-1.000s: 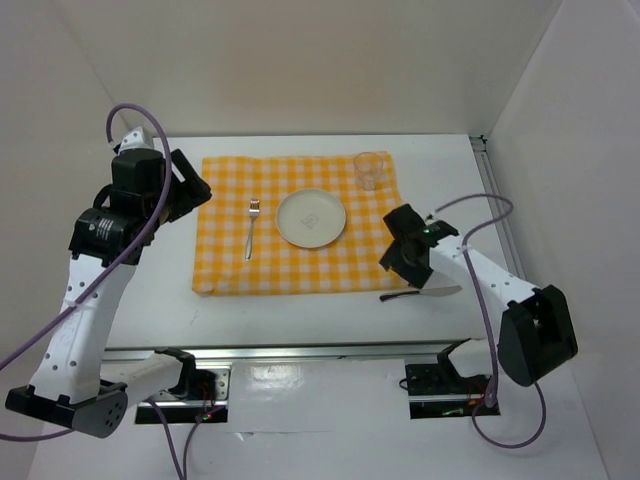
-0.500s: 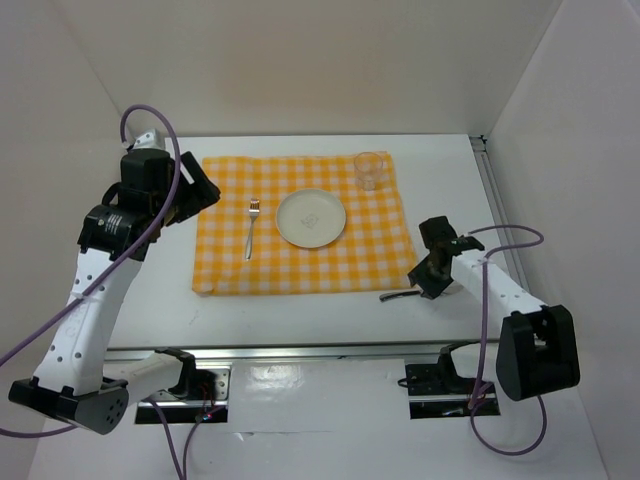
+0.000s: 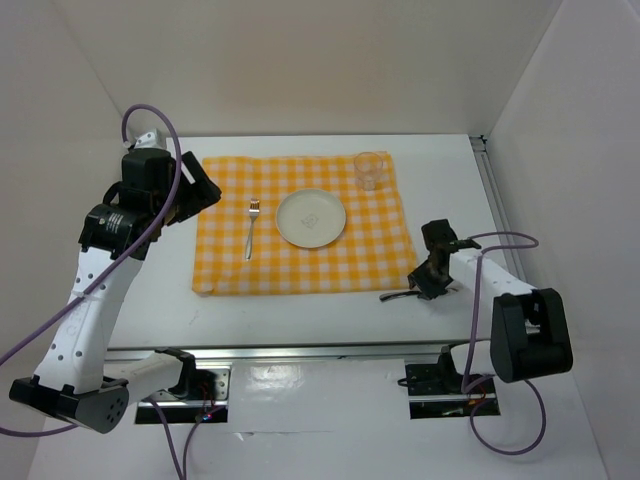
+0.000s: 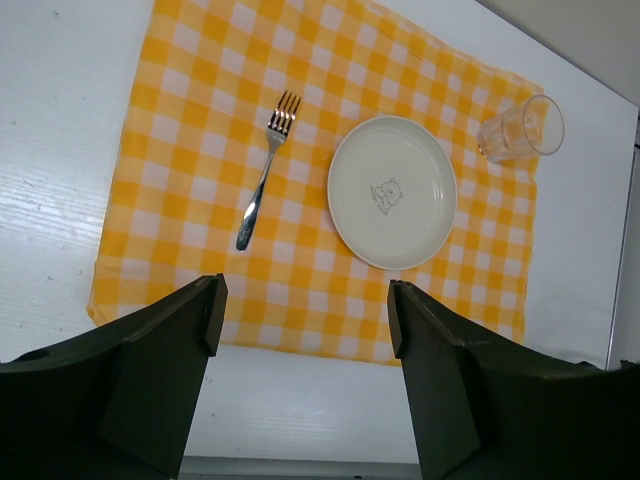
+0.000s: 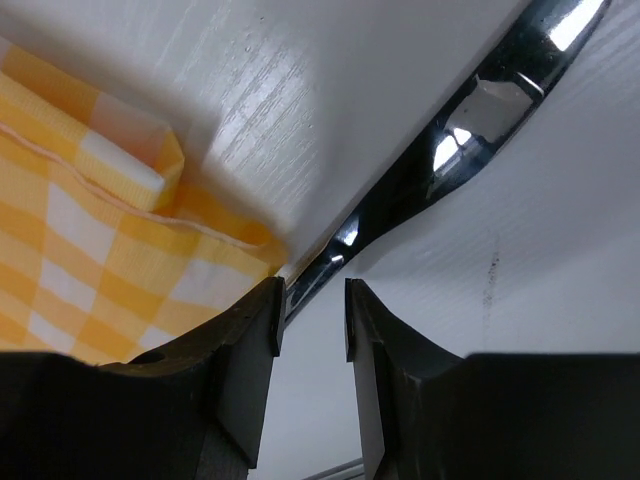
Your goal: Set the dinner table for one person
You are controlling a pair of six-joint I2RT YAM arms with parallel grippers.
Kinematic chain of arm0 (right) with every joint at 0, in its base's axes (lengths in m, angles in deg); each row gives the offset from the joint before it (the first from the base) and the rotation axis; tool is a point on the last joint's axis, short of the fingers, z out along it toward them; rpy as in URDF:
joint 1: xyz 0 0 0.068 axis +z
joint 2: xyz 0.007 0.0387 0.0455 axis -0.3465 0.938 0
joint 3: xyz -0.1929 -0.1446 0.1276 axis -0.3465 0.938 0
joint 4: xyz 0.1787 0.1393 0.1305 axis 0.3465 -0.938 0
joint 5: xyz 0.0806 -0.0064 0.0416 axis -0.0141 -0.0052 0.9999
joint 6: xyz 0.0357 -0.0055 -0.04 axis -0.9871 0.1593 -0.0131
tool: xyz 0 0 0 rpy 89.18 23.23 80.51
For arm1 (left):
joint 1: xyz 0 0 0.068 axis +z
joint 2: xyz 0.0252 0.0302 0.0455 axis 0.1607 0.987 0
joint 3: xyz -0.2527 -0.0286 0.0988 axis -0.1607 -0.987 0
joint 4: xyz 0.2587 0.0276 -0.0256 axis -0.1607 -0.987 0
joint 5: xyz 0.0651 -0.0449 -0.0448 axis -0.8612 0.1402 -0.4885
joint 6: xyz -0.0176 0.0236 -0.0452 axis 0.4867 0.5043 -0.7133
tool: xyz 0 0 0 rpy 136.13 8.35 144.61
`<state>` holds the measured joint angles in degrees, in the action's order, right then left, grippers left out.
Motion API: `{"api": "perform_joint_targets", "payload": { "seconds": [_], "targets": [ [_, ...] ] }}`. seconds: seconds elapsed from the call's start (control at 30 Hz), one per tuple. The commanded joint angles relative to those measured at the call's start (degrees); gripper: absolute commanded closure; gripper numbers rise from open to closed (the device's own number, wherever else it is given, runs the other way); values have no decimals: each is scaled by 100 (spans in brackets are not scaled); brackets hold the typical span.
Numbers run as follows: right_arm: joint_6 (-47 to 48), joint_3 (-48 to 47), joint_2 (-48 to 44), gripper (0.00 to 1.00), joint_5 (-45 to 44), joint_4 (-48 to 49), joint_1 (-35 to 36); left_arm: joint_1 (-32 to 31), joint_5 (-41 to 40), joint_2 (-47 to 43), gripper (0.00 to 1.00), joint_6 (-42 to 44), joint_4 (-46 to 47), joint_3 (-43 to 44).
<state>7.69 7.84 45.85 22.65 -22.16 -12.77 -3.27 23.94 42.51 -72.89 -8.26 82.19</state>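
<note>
The white dinner table [image 3: 300, 310] holds a yellow-and-white checked cloth [image 3: 300, 225]. On the cloth lie a fork [image 3: 251, 228], a small white plate [image 3: 311, 218] and a clear glass [image 3: 370, 170]. A knife [image 3: 395, 297] lies flat on the bare table off the cloth's near right corner. My right gripper [image 3: 428, 288] is down at the knife. In the right wrist view the knife [image 5: 440, 150] runs up to the fingertips of this gripper [image 5: 312, 300], whose jaws stand narrowly apart. My left gripper [image 3: 205, 190] hangs open and empty above the cloth's left edge; it also shows in the left wrist view [image 4: 300, 330].
Silver rails run along the near edge [image 3: 300, 352] and the right edge [image 3: 490, 190] of the table. White walls close in the back and both sides. The cloth's corner [image 5: 150, 160] lies just beside my right fingers.
My right gripper has turned and dropped from above the cloth's right edge down onto the knife, covering its blade. My left arm has shifted slightly.
</note>
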Motion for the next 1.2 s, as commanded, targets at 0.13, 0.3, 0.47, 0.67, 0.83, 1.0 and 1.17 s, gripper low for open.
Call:
{"api": "perform_joint_targets", "payload": {
  "seconds": [0.13,0.3,0.47,0.67,0.83,1.0,1.17],
  "targets": [
    [56,-135,574,58,-139,370,-30,30,6,-7,17,59,170,15],
    [108,-188,811,58,-428,89,-30,30,-46,46,17,59,118,15],
    [-23,-65,707,58,-613,-148,-30,30,-47,46,17,59,118,15],
    [-208,-390,645,46,-991,-641,172,30,-47,46,17,59,118,15],
    [-217,-452,592,26,-1044,-528,234,30,6,46,17,59,170,-38],
    [-427,-522,882,41,-1184,-851,347,30,6,46,17,59,170,-38],
    [-664,-522,699,52,-1246,-1054,348,30,-47,46,17,59,170,15]
  ]
}}
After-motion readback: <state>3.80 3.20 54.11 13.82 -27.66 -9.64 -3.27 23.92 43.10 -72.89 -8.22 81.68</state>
